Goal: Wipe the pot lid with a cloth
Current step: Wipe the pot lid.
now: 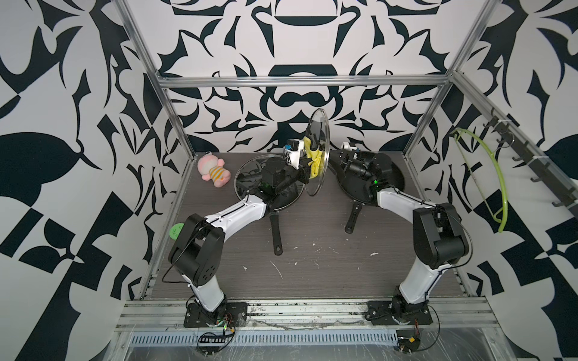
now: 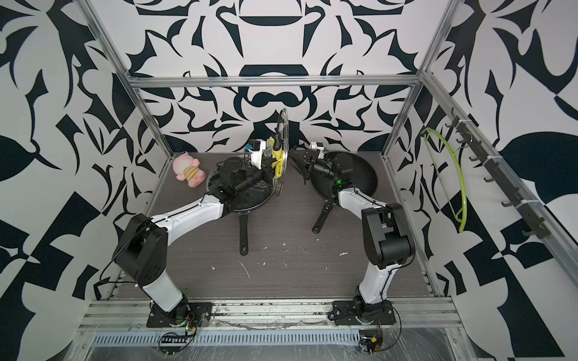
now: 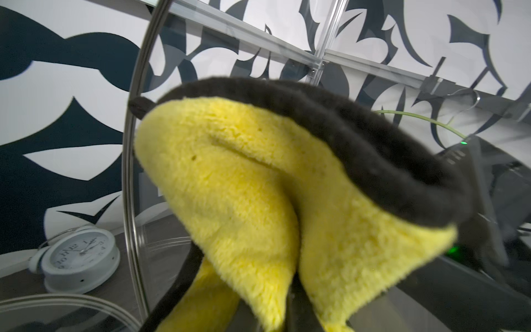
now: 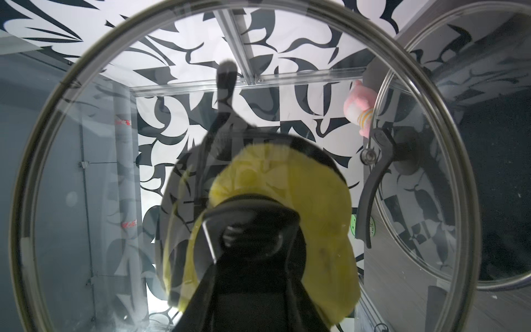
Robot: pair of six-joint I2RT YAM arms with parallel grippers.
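Observation:
The glass pot lid stands upright on its edge above the table, between the two arms. My right gripper is shut on the lid's black knob, and the right wrist view looks through the glass. The yellow cloth is bunched in my left gripper, which is shut on it. The cloth lies against the far face of the lid from the knob. In the left wrist view the cloth covers most of my left gripper, with the lid's rim beside it.
A frying pan with a second glass lid on it lies under the left arm. An open dark pan lies under the right arm. A pink plush toy sits at the back left, a white clock on the table, a green hanger on the right wall.

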